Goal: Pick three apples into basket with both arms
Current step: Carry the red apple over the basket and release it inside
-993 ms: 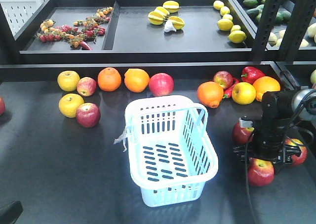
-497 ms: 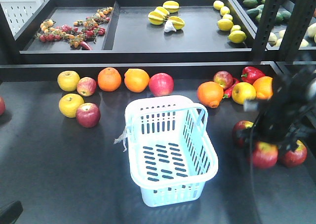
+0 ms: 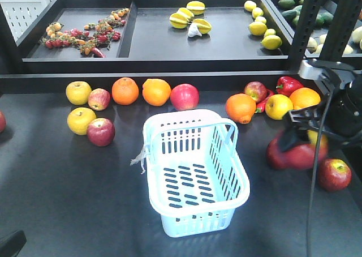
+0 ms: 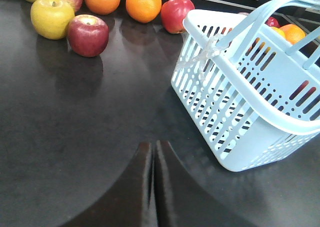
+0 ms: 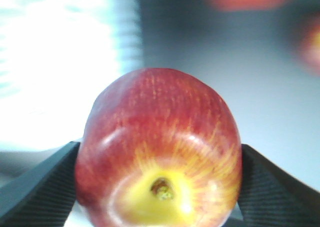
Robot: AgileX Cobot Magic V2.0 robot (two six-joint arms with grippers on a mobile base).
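Observation:
My right gripper (image 3: 301, 145) is shut on a dark red apple (image 3: 298, 154) and holds it above the table, right of the basket (image 3: 151, 133); motion blurs it. In the right wrist view this apple (image 5: 160, 132) fills the frame, yellow stem end toward the camera, with a finger (image 5: 42, 187) pressed on each side. A second red apple (image 3: 334, 174) lies on the table at the far right. A third one (image 3: 100, 132) lies left of the basket, also seen by the left wrist (image 4: 88, 34). My left gripper (image 4: 152, 146) is shut on nothing, low over the table beside the basket (image 4: 260, 92).
Along the back edge lie yellow apples (image 3: 78, 92), oranges (image 3: 125, 90), further red apples (image 3: 184, 97) and a red pepper (image 3: 289, 85). A raised shelf (image 3: 169, 61) with trays of fruit runs behind. A dark rack post (image 3: 308, 25) stands at the right.
The right gripper, which stood low over an apple on the table, has closed on it and lifted it off the table. The left gripper and the basket have not moved.

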